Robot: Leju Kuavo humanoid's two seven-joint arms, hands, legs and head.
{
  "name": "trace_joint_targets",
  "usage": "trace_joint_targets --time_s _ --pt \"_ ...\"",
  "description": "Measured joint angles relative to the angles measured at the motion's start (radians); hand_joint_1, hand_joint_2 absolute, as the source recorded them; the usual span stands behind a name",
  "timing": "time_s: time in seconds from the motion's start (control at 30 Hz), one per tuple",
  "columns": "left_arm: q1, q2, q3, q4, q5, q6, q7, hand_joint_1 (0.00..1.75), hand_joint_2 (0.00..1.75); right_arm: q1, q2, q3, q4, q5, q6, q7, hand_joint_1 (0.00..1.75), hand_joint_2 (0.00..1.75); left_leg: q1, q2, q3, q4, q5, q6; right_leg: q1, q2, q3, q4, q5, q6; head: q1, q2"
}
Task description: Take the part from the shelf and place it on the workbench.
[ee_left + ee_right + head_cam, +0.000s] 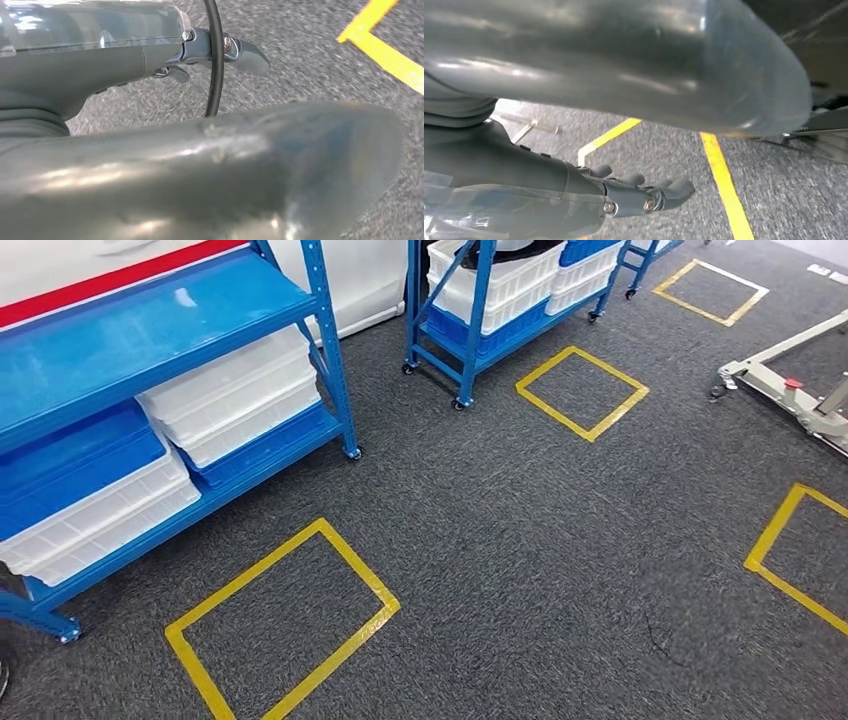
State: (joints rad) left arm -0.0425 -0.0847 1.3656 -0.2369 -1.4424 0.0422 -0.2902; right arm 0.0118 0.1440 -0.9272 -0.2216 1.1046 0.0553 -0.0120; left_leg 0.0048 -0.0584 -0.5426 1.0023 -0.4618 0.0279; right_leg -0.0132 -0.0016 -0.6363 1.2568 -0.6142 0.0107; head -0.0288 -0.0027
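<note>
A blue metal shelf point(180, 300) stands at the left of the head view, with white bins point(235, 395) and blue lids stacked on its lower levels. I cannot tell which bin holds the part. A second blue wheeled shelf point(480, 330) with more white bins stands further back. In the left wrist view my left hand point(125, 60) hangs over the grey carpet with its fingers point(245, 52) stretched out and nothing in them. My right hand point(574, 190) also hangs over the carpet, its fingers point(664, 192) extended and holding nothing.
Yellow tape squares mark the dark grey carpet: one near the first shelf point(285, 625), one further back point(582, 392), one at the right edge point(790, 555). A grey metal frame on castors point(790, 390) lies at the far right.
</note>
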Motion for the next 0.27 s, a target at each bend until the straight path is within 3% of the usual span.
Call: trace_joint_targets --time_s 0.03,0.1,0.17,0.27 --pt "0.0 0.0 0.0 0.0 0.0 0.0 0.0 0.0 0.0 0.001 0.0 -0.001 0.0 0.0 0.0 0.0 0.0 0.0 -0.001 -0.015 0.001 0.001 -0.001 -0.001 0.0 0.008 0.022 -0.058 0.042 -0.004 0.0 0.0" --pt "0.0 -0.002 0.0 0.0 0.0 -0.001 0.0 0.0 0.0 0.002 -0.001 -0.002 0.0 0.0 0.0 0.0 0.0 0.0 -0.001 -0.041 0.001 0.004 -0.002 -0.004 0.001 0.053 0.076 -0.185 0.104 -0.014 0.0 0.0" --pt "0.0 -0.004 0.0 0.0 0.0 -0.002 0.001 0.0 0.0 0.002 -0.001 -0.002 0.0 0.001 0.0 0.0 0.0 0.0 0.002 -0.062 -0.004 0.004 -0.001 -0.014 0.004 0.081 0.097 -0.238 0.118 -0.02 0.0 0.0" --pt "0.002 -0.005 0.0 0.0 0.001 -0.002 0.002 0.0 0.0 -0.001 0.0 -0.002 0.0 0.001 0.0 0.0 0.0 0.0 0.005 -0.083 -0.01 0.001 0.002 -0.03 0.005 0.056 0.1 -0.245 0.121 -0.027 0.0 0.0"
